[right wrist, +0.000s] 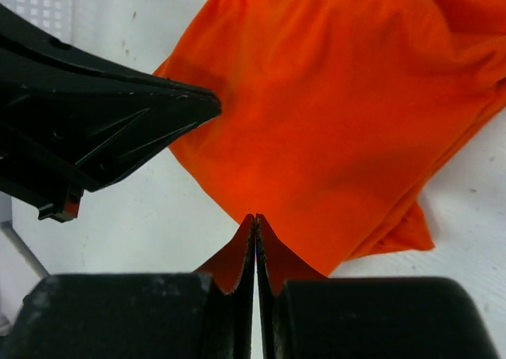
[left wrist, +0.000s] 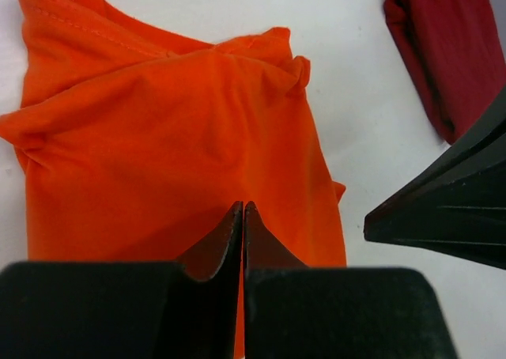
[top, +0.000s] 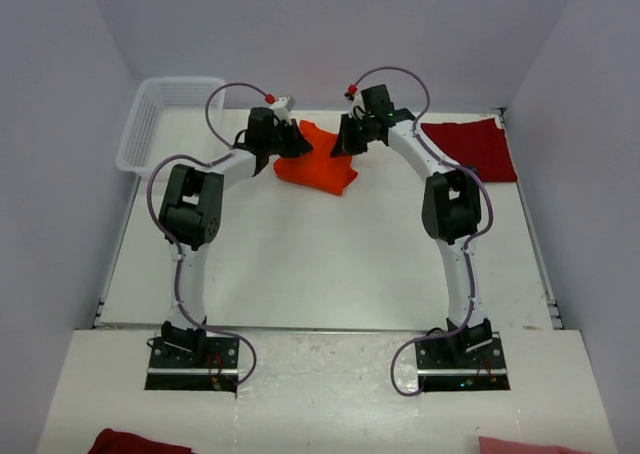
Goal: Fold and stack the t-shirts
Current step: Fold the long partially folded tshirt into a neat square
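L end effector [left wrist: 243, 206], R end effector [right wrist: 255, 217]: both pressed together, nothing visibly pinched; crumpled orange t-shirt [left wrist: 174, 137] just ahead. Step prob. flattening; next needs opening, pinching edges.

Top camera high, looking down on table [top: 320, 264], wrist cameras close over orange t-shirt [left wrist: 158, 137], shared by all three

Matt orange cloth t-shirt [left wrist: 174, 145], matt black plastic fingers [left wrist: 103, 311], white plastic basket [top: 133, 129]
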